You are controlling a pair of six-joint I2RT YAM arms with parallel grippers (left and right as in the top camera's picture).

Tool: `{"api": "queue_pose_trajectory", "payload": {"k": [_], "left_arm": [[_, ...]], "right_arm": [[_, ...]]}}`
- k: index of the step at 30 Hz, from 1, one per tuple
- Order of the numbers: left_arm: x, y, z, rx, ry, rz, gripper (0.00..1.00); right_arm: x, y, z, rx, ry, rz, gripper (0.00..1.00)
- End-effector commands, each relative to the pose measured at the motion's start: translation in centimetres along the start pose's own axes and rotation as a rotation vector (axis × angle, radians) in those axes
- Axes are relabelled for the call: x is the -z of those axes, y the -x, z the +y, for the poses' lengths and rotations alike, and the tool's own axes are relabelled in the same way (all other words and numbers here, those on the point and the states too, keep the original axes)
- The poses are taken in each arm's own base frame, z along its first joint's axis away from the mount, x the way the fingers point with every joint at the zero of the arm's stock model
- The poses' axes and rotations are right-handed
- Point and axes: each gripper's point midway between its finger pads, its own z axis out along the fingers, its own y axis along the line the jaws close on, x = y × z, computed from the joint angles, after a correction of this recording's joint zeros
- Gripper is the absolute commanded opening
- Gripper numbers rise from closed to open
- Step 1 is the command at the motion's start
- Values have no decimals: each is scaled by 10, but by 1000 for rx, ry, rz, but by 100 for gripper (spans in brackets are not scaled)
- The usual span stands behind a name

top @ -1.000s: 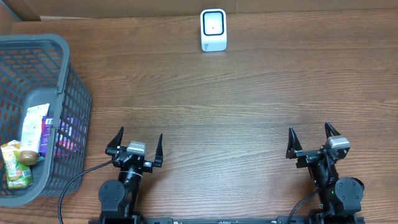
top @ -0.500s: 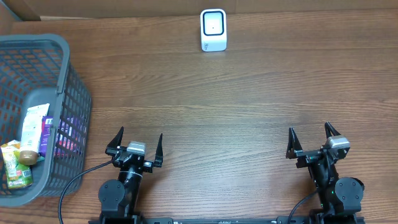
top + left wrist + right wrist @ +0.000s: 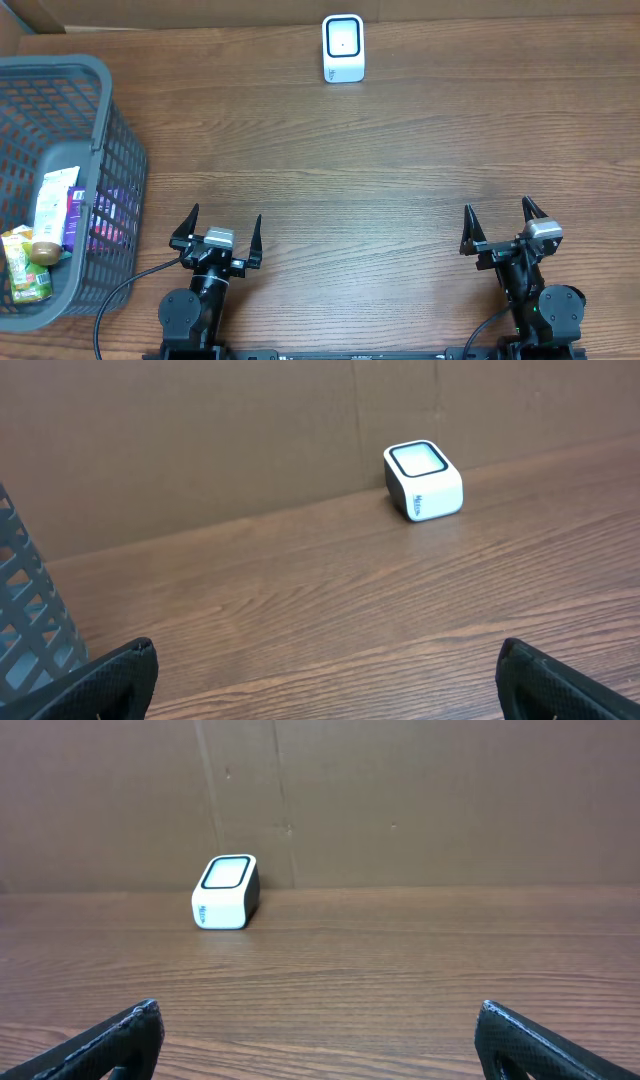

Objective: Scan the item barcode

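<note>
So, nothing is picked yet: your left gripper (image 3: 225,218) and right gripper (image 3: 497,208) are both spread wide and empty at the near edge of the bench (image 3: 350,170). The items are in the grey basket (image 3: 55,66) on the left, just beside the left gripper, so use that arm. The white packet (image 3: 52,205) lies with its long axis near-to-far; its barcode side can't be seen. The scanner (image 3: 343,47) stands far-centre, window tilted up toward the arms.
</note>
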Motion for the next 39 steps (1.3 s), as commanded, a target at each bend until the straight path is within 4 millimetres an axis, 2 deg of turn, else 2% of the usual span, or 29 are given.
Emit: {"api": "queue_pose_trajectory", "payload": {"k": [1,34,39], "left_arm": [[0,-1,0,-16,5,-1,100],[0,-1,1,-17,10,0,100],[0,-1,1,54,7,3,99]], "right_arm": [[0,-2,2,8,9,-3,100],[0,-2,2,8,9,-3,100],[0,-2,2,8,9,-3,100]]}}
